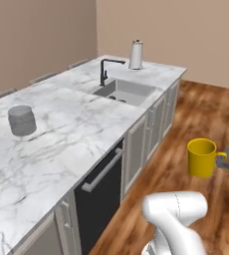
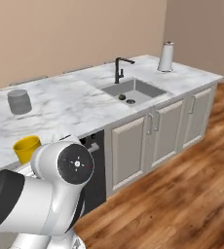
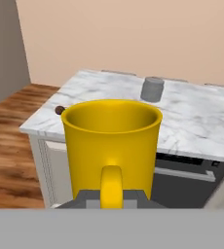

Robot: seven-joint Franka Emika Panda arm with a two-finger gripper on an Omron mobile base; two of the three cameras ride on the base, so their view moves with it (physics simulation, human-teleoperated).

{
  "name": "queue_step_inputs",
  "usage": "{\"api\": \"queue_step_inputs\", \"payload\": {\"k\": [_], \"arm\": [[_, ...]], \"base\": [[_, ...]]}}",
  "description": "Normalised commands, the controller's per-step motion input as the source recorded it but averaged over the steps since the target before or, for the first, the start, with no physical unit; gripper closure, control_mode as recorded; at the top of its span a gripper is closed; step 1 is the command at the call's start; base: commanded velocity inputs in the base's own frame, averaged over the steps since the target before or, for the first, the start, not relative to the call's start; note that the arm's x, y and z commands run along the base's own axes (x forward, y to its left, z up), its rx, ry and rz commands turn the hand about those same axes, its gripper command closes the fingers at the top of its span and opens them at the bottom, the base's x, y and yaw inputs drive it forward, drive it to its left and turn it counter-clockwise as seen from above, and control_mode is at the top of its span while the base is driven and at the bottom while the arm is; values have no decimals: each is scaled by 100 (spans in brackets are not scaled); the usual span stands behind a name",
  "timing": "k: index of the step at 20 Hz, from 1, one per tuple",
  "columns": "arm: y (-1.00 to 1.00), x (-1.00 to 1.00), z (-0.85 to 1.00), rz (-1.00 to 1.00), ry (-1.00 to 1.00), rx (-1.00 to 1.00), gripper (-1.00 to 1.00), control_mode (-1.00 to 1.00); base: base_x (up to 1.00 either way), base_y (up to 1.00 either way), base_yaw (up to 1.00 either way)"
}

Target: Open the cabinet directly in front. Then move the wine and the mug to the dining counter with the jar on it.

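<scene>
My gripper (image 3: 111, 198) is shut on the handle of the yellow mug (image 3: 111, 141), which hangs upright in the air over the wooden floor, in front of the dining counter (image 3: 196, 121). From the left base the mug (image 1: 202, 157) floats right of the counter (image 1: 61, 144), with the gripper (image 1: 222, 160) at its handle. From the right base the mug (image 2: 26, 148) peeks out behind my arm. The grey jar (image 1: 22, 120) (image 2: 19, 101) (image 3: 152, 89) stands on the marble top. A small dark thing (image 3: 59, 110) sits at the counter's edge; I cannot tell whether it is the wine. The cabinet is out of view.
The counter holds a sink (image 1: 125, 92) with a black faucet (image 1: 104, 70) and a paper towel roll (image 1: 136, 55) at its far end. A black dishwasher front (image 1: 104, 189) and panelled doors (image 2: 129, 151) line its base. Open wooden floor (image 1: 196, 114) lies to the right.
</scene>
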Motion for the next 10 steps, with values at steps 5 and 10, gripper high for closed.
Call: {"api": "queue_step_inputs", "payload": {"k": [5,10], "arm": [[0,0,0,0,0,0,100,100],[0,0,0,0,0,0,100,100]], "base": [[44,0,35],[58,0,36]]}}
